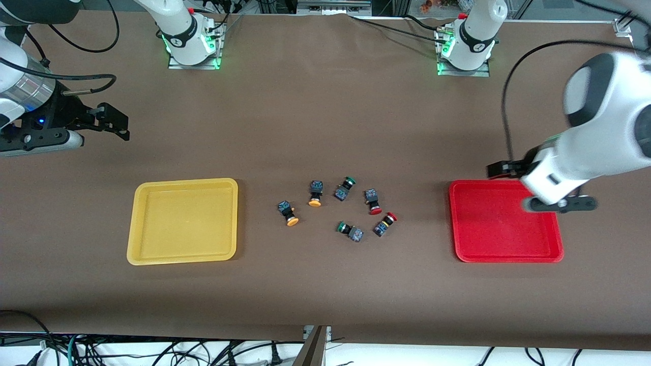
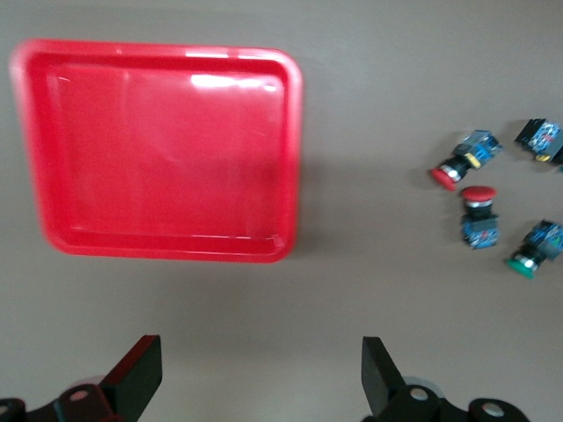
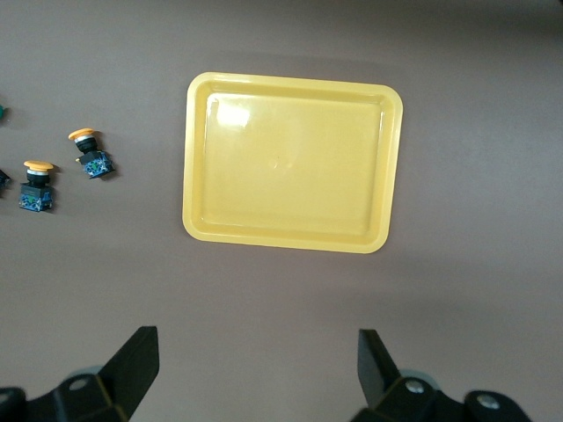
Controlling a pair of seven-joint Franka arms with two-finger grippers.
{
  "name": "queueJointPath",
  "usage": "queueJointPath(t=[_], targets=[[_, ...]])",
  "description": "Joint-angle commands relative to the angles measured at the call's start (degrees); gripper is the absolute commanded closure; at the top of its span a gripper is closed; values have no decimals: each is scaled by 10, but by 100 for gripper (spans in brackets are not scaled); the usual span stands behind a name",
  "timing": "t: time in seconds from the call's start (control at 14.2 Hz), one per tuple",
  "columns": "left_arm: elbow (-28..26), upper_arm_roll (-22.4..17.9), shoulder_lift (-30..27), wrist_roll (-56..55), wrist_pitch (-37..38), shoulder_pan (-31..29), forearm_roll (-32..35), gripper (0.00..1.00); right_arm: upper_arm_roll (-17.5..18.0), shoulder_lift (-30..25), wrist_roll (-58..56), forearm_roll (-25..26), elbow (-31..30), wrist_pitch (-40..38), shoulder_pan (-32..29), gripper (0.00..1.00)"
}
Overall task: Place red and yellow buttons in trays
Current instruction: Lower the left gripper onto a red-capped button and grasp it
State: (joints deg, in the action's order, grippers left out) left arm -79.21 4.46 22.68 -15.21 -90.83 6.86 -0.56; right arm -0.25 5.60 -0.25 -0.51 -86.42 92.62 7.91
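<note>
Front view shows the left gripper (image 1: 539, 188) up in the air over the red tray (image 1: 508, 254), at the corner toward the left arm's end of the table. Its fingers (image 2: 141, 374) are spread wide with nothing between them, and in the left wrist view the red tray (image 2: 295, 158) lies well out ahead of the fingertips, not between them. The two red buttons (image 1: 375, 202) (image 1: 385, 224) lie on the bare table, well apart from those fingers, between the two trays and closer to the red one.

The right gripper (image 1: 109, 122) hangs over the table at the right arm's end, apart from the yellow tray (image 1: 182, 259). Its fingers (image 3: 136, 365) are also wide apart and hold nothing. In the right wrist view the yellow tray (image 3: 198, 158) sits well ahead of the fingertips, and the two yellow buttons (image 3: 88, 154) (image 3: 37, 185) lie off to one side of it, clear of the fingers.

On the table the yellow buttons (image 1: 289, 213) (image 1: 316, 193) lie toward the yellow tray's side of the cluster. Two green buttons (image 1: 346, 187) (image 1: 350, 230) lie among them, one farther from the front camera and one nearer. All six buttons lie on their sides, none in a tray.
</note>
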Motion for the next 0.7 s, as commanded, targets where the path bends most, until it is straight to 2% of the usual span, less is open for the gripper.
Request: queueJointPath(t=[0.0, 0.28, 0.63], targets=[[13, -4, 48, -92, -42, 72, -3, 0, -1, 1, -3, -10, 8, -2, 1, 0], [11, -3, 133, -199, -137, 116, -40, 0, -1, 1, -4, -10, 8, -2, -3, 0], [-12, -5, 178, -263, -234, 169, -36, 0, -1, 1, -4, -10, 8, -2, -3, 0]])
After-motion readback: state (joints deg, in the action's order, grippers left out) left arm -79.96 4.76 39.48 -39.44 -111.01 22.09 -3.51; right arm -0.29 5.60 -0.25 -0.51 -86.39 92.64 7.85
